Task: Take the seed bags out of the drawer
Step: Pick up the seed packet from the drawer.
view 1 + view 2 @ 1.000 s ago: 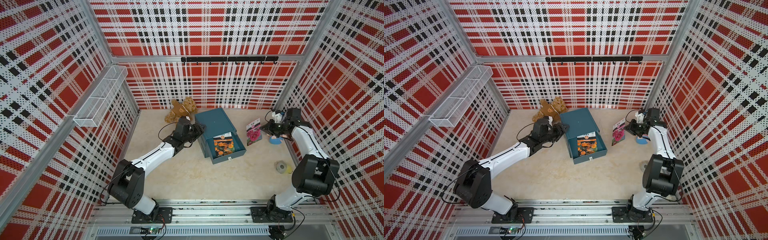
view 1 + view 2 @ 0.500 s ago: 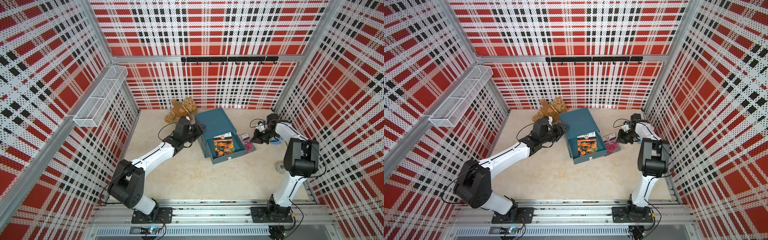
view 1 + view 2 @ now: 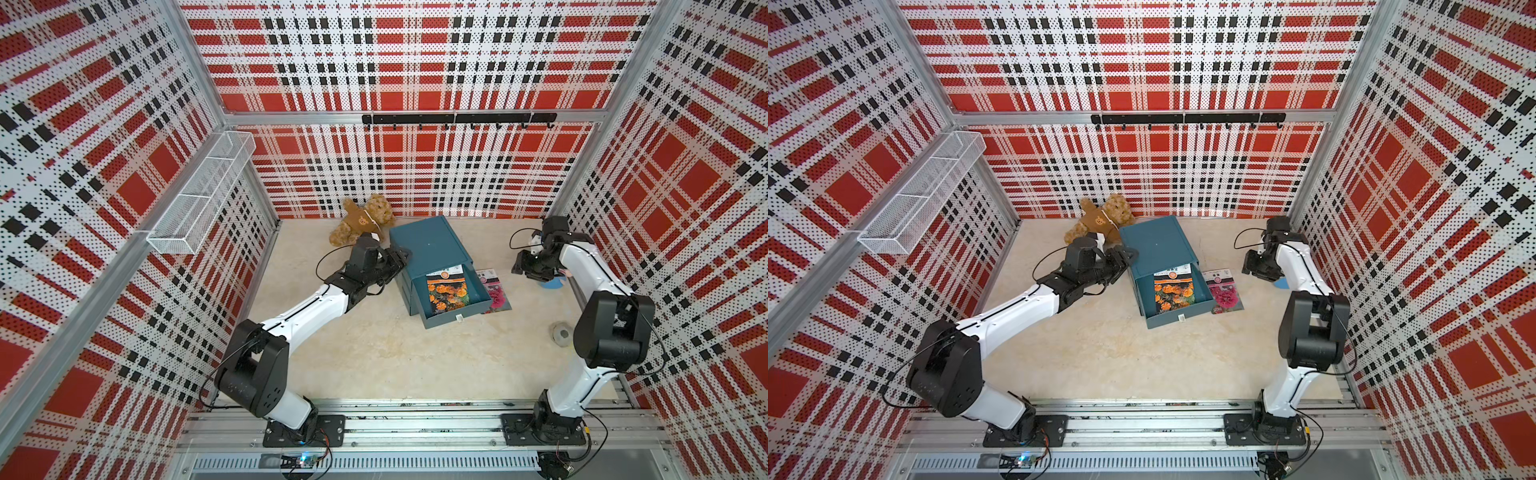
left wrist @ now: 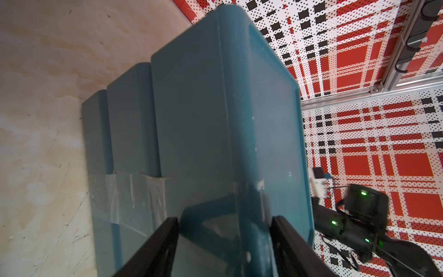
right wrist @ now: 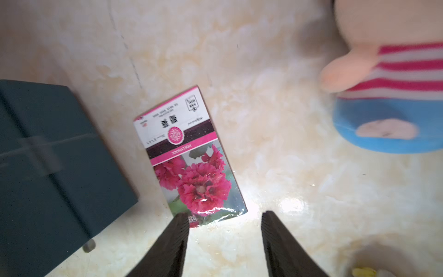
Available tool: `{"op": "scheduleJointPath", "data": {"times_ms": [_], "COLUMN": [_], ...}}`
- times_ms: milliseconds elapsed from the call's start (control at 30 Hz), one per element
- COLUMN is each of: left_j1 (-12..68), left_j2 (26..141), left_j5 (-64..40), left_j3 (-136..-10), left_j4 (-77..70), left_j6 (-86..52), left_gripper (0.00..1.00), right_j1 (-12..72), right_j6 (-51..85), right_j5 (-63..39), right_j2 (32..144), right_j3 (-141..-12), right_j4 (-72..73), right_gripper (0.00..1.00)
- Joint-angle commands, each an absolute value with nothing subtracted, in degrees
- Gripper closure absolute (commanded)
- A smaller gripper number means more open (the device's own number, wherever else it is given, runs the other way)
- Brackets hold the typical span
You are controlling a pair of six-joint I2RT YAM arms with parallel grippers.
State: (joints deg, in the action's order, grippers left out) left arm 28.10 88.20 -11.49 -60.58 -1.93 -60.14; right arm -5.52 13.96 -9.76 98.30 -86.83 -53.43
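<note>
Top views, both: orange seed bag (image 3: 448, 293) inside open drawer (image 3: 473, 309), pink seed bag (image 3: 1223, 291) out beside it. Left wrist: left gripper (image 4: 224, 218) astride cabinet (image 4: 203, 108) edge, clamping unclear. Right wrist: right gripper (image 5: 225, 215) wide, empty; should reach into drawer next

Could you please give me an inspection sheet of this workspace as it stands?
Surface: beige marbled tabletop, no spills seen.
Job's things: orange seed bag lies in the open drawer; pink seed bag lies flat on the table beside it.
Clutter: teddy bear behind the cabinet; striped plush toy and grey roll near the right arm.
Grippers: left gripper jaws apart astride the cabinet's edge; right gripper open, empty, near the pink bag.
Cables: black loops at both wrists, clear of the bags.
Surroundings: plaid walls, wire basket, hook rail.
</note>
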Motion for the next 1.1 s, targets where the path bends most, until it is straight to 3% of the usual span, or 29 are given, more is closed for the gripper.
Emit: {"op": "scheduleJointPath", "data": {"times_ms": [0,267,433,600,1067], "left_j1": [27.7,27.6,27.9,28.3,28.4], "left_j2": [87.7,87.2,87.2,87.1,86.4], "left_j5": [-10.5,-10.5,-10.5,-9.9,-12.0], "left_j3": [-59.3,-59.0,-59.1,-59.5,-57.6], "left_j4": [2.8,3.0,3.0,3.0,-0.4], "left_j6": [-59.1,-58.0,-57.1,-56.2,-57.7], "left_gripper": [0.34,0.32,0.32,0.32,0.32], "right_j1": [0.6,25.5,36.2,39.6,39.4], "right_j6": [16.9,29.6,38.6,43.0,45.5], "right_j5": [-7.6,0.2,6.3,9.8,16.0], "right_j2": [89.9,83.8,84.7,86.1,92.3], "right_j3": [-91.6,-97.9,-95.7,-91.1,-89.2], "right_j4": [-55.3,-60.6,-61.0,-60.0,-62.0], "right_gripper": [0.42,0.4,0.39,0.37,0.22]}}
